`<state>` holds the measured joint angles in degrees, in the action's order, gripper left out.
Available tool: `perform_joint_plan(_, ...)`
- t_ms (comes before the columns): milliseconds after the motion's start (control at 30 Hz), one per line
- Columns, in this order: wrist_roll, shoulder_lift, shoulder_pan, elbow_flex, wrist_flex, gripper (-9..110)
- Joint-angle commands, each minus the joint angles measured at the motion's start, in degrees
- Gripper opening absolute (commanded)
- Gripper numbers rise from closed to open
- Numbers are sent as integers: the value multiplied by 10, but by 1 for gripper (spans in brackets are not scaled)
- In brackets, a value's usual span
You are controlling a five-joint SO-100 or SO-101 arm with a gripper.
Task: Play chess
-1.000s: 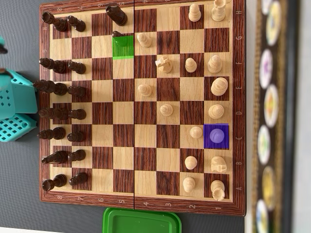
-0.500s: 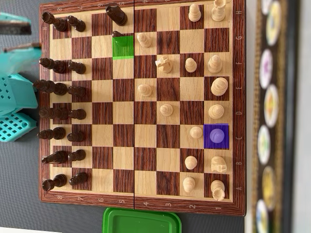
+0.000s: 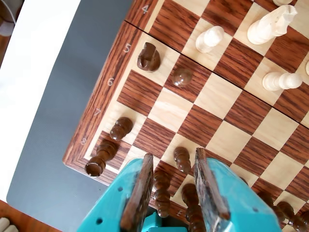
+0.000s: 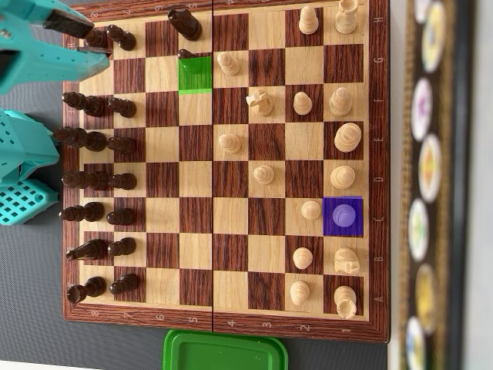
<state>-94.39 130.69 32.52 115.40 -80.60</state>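
A wooden chessboard (image 4: 223,327) fills the overhead view. Dark pieces line its left side and light pieces its right. One square is tinted green (image 4: 196,77), with a dark pawn (image 4: 185,55) at its upper edge. A purple-tinted square (image 4: 343,216) holds a light piece. My teal gripper (image 4: 98,40) hangs open over the board's top-left corner, above a dark piece (image 4: 94,37) and beside a dark pawn (image 4: 119,35). In the wrist view the gripper (image 3: 173,157) stands open, with a dark pawn (image 3: 182,159) and other dark pieces (image 3: 161,191) showing between its fingers (image 3: 140,188), none gripped.
A green lid (image 4: 223,351) lies just below the board. The arm's teal base (image 4: 23,166) stands on the grey mat (image 4: 31,293) left of the board. A dark strip with round printed discs (image 4: 427,166) runs along the right. A white surface (image 3: 38,63) borders the mat.
In the overhead view the gripper has swung from off the board's left edge up and onto the top-left corner. No piece has moved.
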Motion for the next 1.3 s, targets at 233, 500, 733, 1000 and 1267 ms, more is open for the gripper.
perform_joint_plan(233, 2, -168, -29, -87, 0, 14)
perform_joint_plan(500, -4, -256, -38, -162, -4, 14)
perform_joint_plan(733, -17, -342, -39, -213, -5, 14)
perform_joint_plan(1000, -22, -393, -39, -249, -5, 14)
perform_joint_plan(1267, -18, -411, -60, -248, -6, 14)
